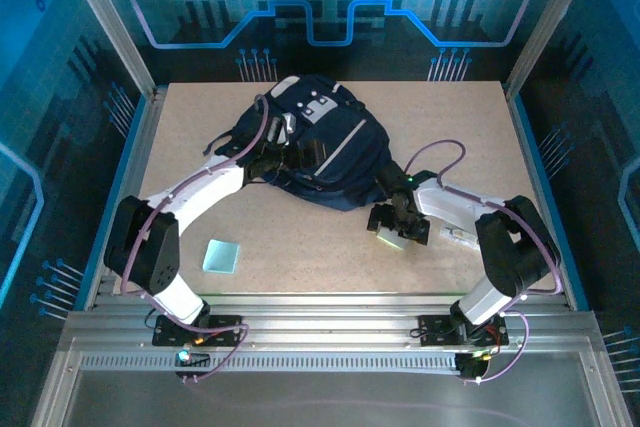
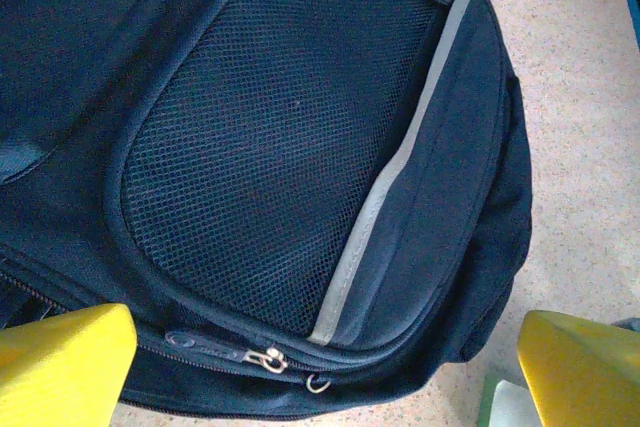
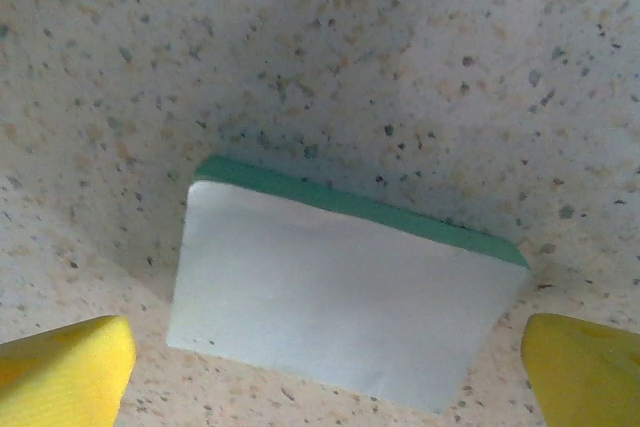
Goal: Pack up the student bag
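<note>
The student bag (image 1: 320, 137) lies at the back middle of the table, dark navy with grey patches. My left gripper (image 1: 290, 159) hovers over its near left side, open. In the left wrist view the bag's mesh pocket (image 2: 270, 137), a grey stripe (image 2: 385, 197) and a metal zipper pull (image 2: 268, 357) sit between my spread yellow fingertips (image 2: 60, 367), and the left gripper (image 2: 320, 392) holds nothing. My right gripper (image 1: 392, 227) hangs open just right of the bag, over a white block with a green edge (image 3: 340, 297). That block lies flat on the table between the right gripper (image 3: 325, 387) fingers, untouched.
A pale green square pad (image 1: 221, 255) lies on the near left of the table. A small clear item (image 1: 460, 237) rests by the right arm. Metal rails (image 1: 320, 312) run along the near edge, and frame posts stand at the table's corners.
</note>
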